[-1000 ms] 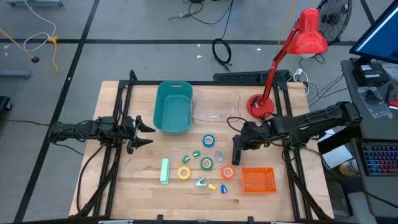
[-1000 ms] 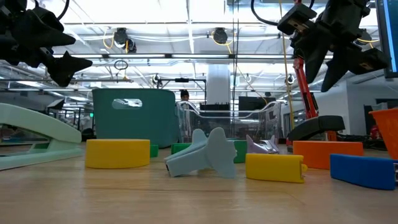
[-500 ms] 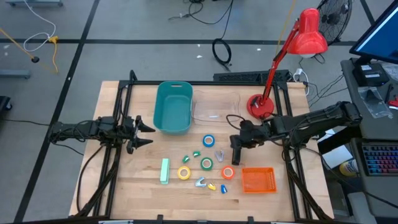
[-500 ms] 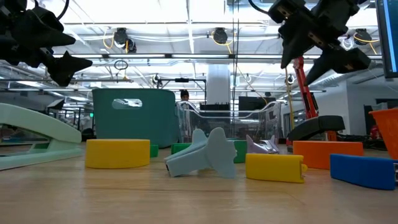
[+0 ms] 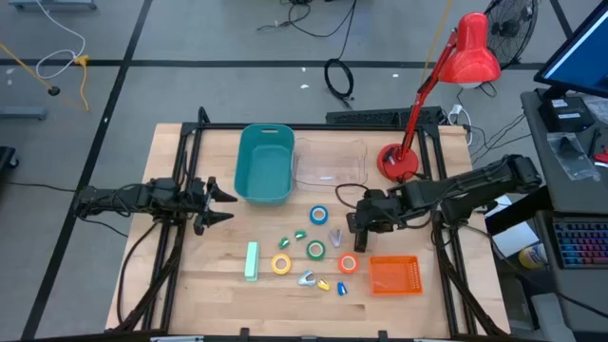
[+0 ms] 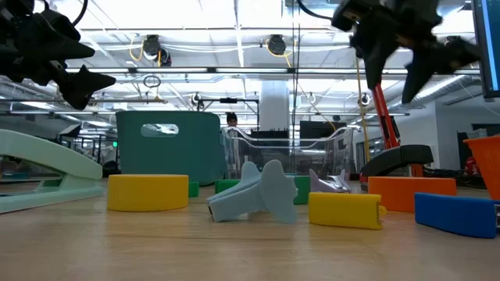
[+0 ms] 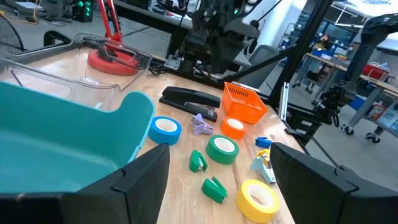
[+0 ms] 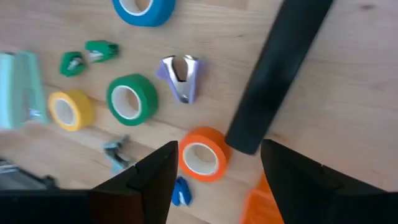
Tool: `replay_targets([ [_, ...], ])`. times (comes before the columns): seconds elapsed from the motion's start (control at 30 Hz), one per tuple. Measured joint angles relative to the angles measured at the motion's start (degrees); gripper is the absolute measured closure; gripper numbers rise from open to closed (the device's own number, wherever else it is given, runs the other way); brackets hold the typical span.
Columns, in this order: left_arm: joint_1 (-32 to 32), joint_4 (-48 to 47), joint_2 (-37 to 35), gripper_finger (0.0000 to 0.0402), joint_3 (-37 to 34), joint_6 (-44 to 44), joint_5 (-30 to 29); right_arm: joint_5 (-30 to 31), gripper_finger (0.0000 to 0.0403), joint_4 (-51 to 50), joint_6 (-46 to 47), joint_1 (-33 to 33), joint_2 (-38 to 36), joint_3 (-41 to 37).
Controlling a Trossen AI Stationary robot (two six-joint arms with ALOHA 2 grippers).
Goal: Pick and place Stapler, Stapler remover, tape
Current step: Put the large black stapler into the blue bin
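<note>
Right gripper (image 5: pixel 353 220) hangs above the table with jaws spread and nothing between them, over the black stapler (image 8: pixel 278 74), a long matte bar lying flat on the wood. Left gripper (image 5: pixel 220 203) waits at the left side of the table, just left of the teal bin (image 5: pixel 265 163), jaws wide apart and empty.

Tape rolls, all flat rings with pale cores, sit mid-table: blue tape (image 5: pixel 319 216) farthest, green tape (image 5: pixel 315 250) nearer, yellow tape (image 5: pixel 281 264) to its left, orange tape (image 5: pixel 348 263) to its right, close by the stapler's near end.

Staple removers are small claw-shaped pieces: a lilac remover (image 8: pixel 181 76) between the blue and orange rolls, two green removers (image 8: pixel 87 57) left of it, a grey-blue remover (image 6: pixel 258 192) and a yellow remover (image 6: pixel 344 209) nearer the front edge, and a blue one (image 8: pixel 180 190) near the orange roll.

A mint-green stapler (image 5: pixel 251 261), smooth plastic, lies left of the yellow roll. An orange mesh basket (image 5: pixel 393 275) sits at near right. A clear plastic tray (image 5: pixel 332 163) sits right of the bin, and a red desk lamp (image 5: pixel 399 161) stands at far right.
</note>
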Motion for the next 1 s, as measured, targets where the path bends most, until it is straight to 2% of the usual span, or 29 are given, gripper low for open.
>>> replay_targets([
  [0.07,0.00,-0.06,0.00,0.0119,0.00,0.04,0.00,0.11,0.0181,-6.53,-0.74,0.00,2.91,4.21],
  [0.13,0.00,-0.31,0.01,0.0119,0.00,0.04,-0.01,0.01,0.0179,-8.95,-1.13,0.00,6.06,7.13],
  [0.37,0.00,-1.17,0.00,0.0119,0.00,0.10,-0.01,-0.87,0.0177,-11.01,-1.71,-0.17,13.45,7.80],
  [0.77,0.00,-1.20,0.00,0.0119,0.00,0.20,-0.02,0.97,0.0177,-11.97,-1.99,-1.33,17.37,7.63],
  [1.0,0.02,-1.20,0.00,0.0119,0.00,0.17,-0.02,0.75,0.0180,-8.05,0.09,-0.99,17.27,3.29],
])
